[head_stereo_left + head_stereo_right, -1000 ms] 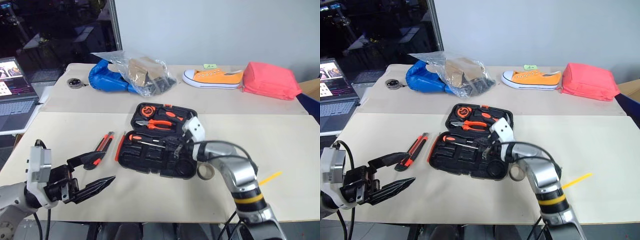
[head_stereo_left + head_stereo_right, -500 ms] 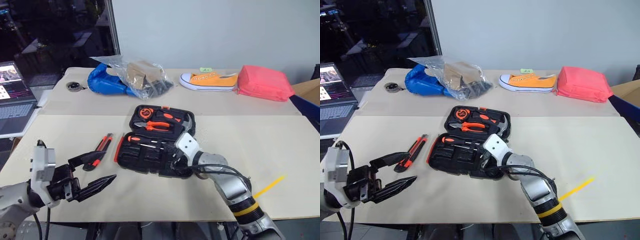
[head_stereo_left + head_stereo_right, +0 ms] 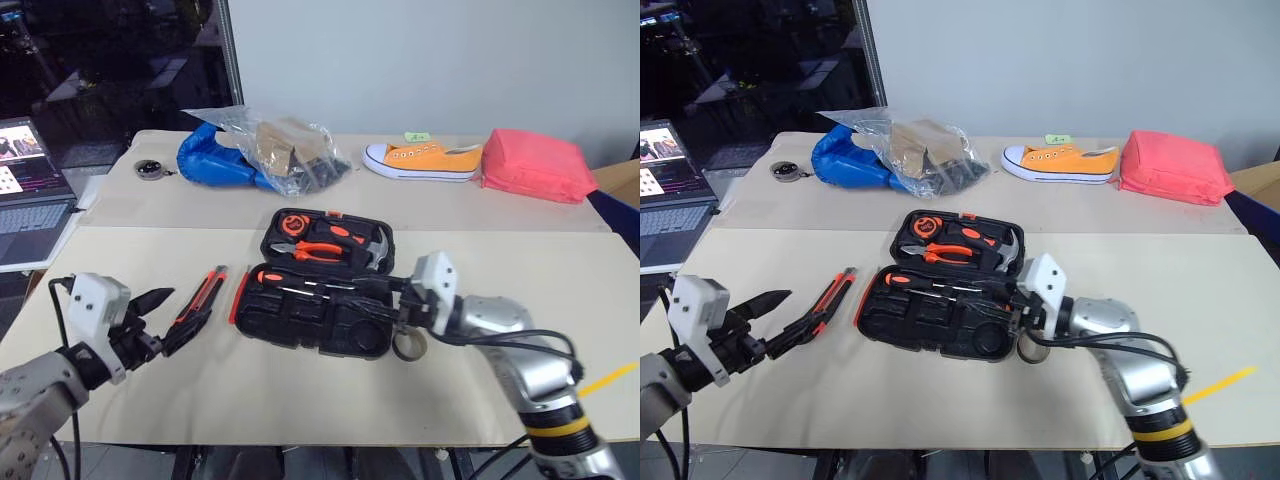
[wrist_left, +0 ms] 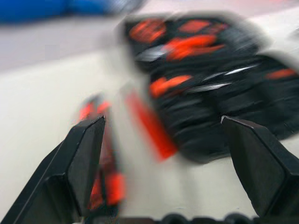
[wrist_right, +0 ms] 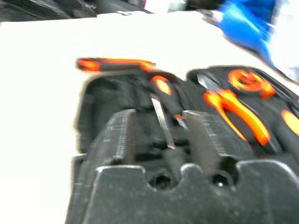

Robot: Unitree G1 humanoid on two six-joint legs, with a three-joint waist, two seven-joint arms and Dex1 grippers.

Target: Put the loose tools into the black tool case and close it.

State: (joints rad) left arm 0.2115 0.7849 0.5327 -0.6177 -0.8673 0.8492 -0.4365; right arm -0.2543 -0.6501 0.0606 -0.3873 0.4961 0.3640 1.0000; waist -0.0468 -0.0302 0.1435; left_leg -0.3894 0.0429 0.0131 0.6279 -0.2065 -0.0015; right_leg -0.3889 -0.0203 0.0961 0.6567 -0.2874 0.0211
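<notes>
The black tool case (image 3: 318, 318) lies open at mid-table, with pliers (image 3: 322, 250), a hammer and a screwdriver (image 3: 283, 278) in its slots. Left of it lie two loose tools: a utility knife (image 3: 208, 286) and a slim orange tool (image 3: 240, 292). My left gripper (image 3: 176, 313) is open, its tips at the knife's near end; in the left wrist view the knife (image 4: 103, 156) and the orange tool (image 4: 150, 128) lie between the spread fingers (image 4: 84, 154). My right gripper (image 3: 378, 296) hovers over the case's right side, open and empty, with its fingers (image 5: 117, 135) apart above the screwdriver (image 5: 164, 105).
A tape roll (image 3: 408, 346) lies by the case's right corner. At the back are a blue boxing glove with a clear plastic bag (image 3: 262, 150), an orange sneaker (image 3: 425, 160) and a pink-red pouch (image 3: 530, 166). A laptop (image 3: 30, 195) stands far left, and a yellow strip (image 3: 608, 378) lies near right.
My right gripper has pulled back to the right from the case's front, risen and opened. My left gripper has moved forward and turned toward the utility knife.
</notes>
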